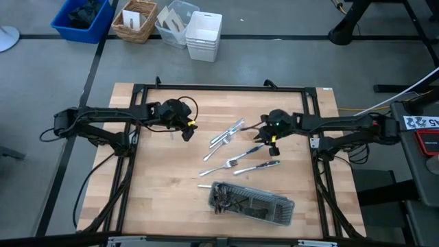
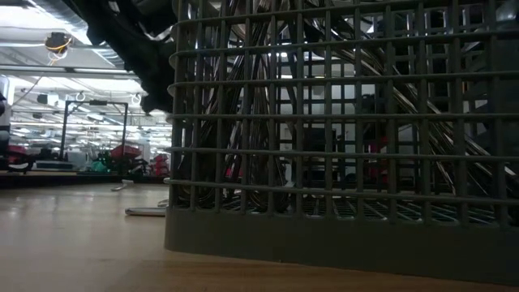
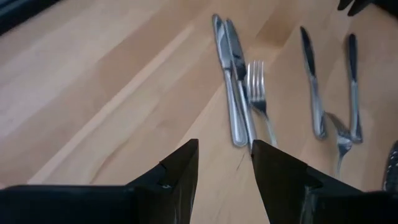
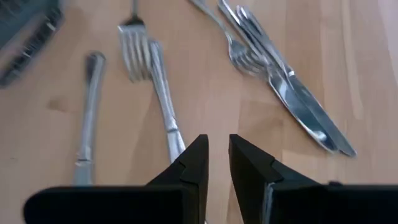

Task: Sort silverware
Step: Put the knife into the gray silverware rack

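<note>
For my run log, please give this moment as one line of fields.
left gripper: open, empty, above table | right gripper: narrow gap, over a knife | loose silverware mid-table | tray near front edge

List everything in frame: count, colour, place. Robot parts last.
Loose silverware: roughly seven or eight pieces, silver, scattered mid-table between the two grippers; exact count unclear where pieces overlap.
Knives: at least four, silver, two lying side by side, a fork touching them.
Mesh tray: one, dark grey, at the table's near edge, with cutlery already in it.
Table: one, light wood, black frame around it.
Bins: blue, wicker, clear and white, on the floor beyond the table.
Left gripper: black, open, empty, above the table left of the silverware.
Right gripper: black, jaws narrowly apart, empty, over a knife.
</note>
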